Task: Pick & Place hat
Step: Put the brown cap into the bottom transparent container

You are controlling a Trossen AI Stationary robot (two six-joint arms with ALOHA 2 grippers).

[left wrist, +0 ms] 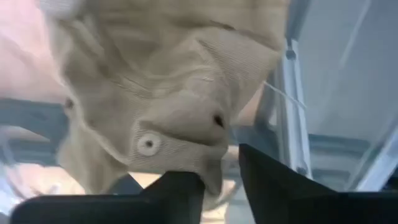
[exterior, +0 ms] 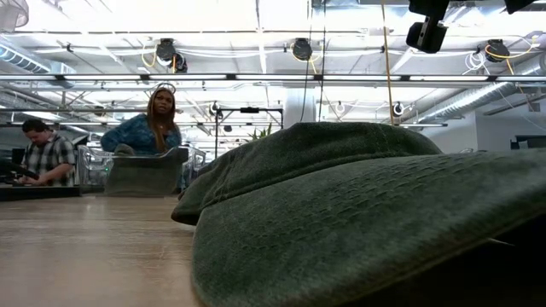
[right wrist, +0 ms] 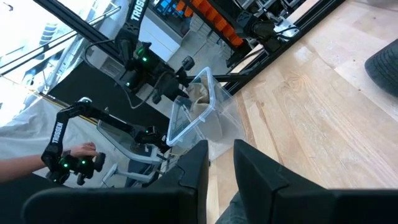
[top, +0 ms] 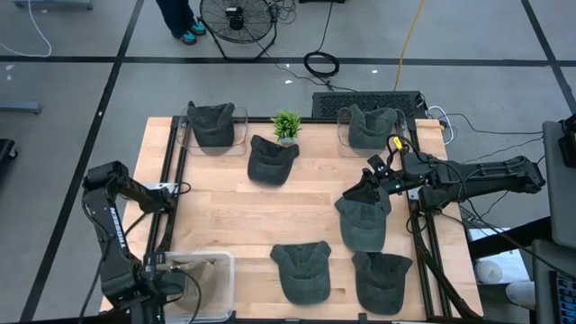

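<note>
Item: tan hat, lying in the clear bin at the counter's near-left corner, directly ahead of the left tool, fingers slightly parted at its edge. Right tool, empty above a dark cap, is well apart.

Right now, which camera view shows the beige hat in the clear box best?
The left wrist view: the beige hat fills it, just beyond the left hand. The right wrist view shows it small inside the clear box. The high view shows the hat in the box by the left arm; the low view shows neither.
</note>
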